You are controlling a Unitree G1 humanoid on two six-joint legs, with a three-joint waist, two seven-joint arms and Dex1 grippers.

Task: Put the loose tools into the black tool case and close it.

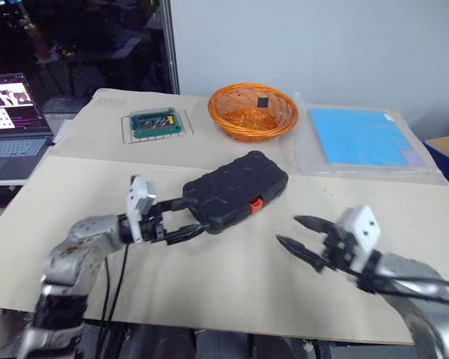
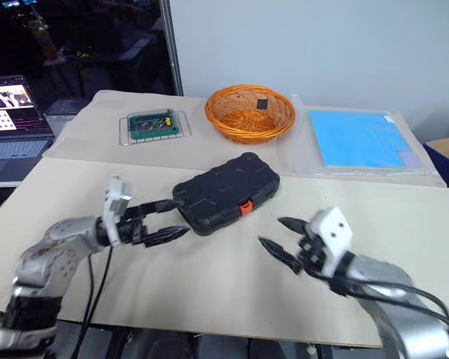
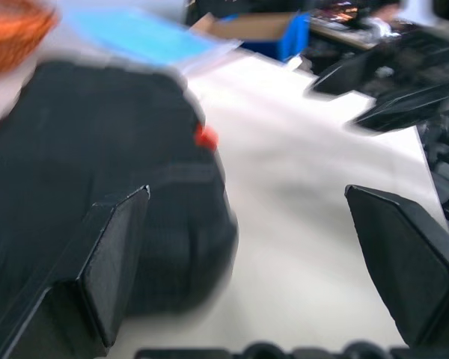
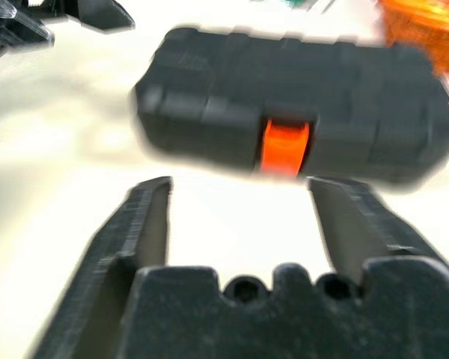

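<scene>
Black moulded plastic in the middle of the table: the tool case (image 1: 236,191) lies shut, lid down, its small orange latch (image 1: 256,203) on the long edge facing the robot. Its long axis runs diagonally, the near end toward the robot's left and the far end angling away to the right, up toward the orange wicker basket (image 1: 253,111). On the left, the left gripper (image 1: 188,218) sits at the case's near-left corner with its two black fingers spread wide, gripping nothing; one finger looks very close to the corner, but I can't tell whether it touches. Over on the right, the right gripper (image 1: 293,232) hangs clear of the case, fingers parted and empty, pointing in toward the latch side. Behind the case, a green circuit board (image 1: 156,123) rests on a metal wire rack, a blue sheet (image 1: 359,137) lies at the far right, and a laptop (image 1: 12,120) glows off the table's left edge.
</scene>
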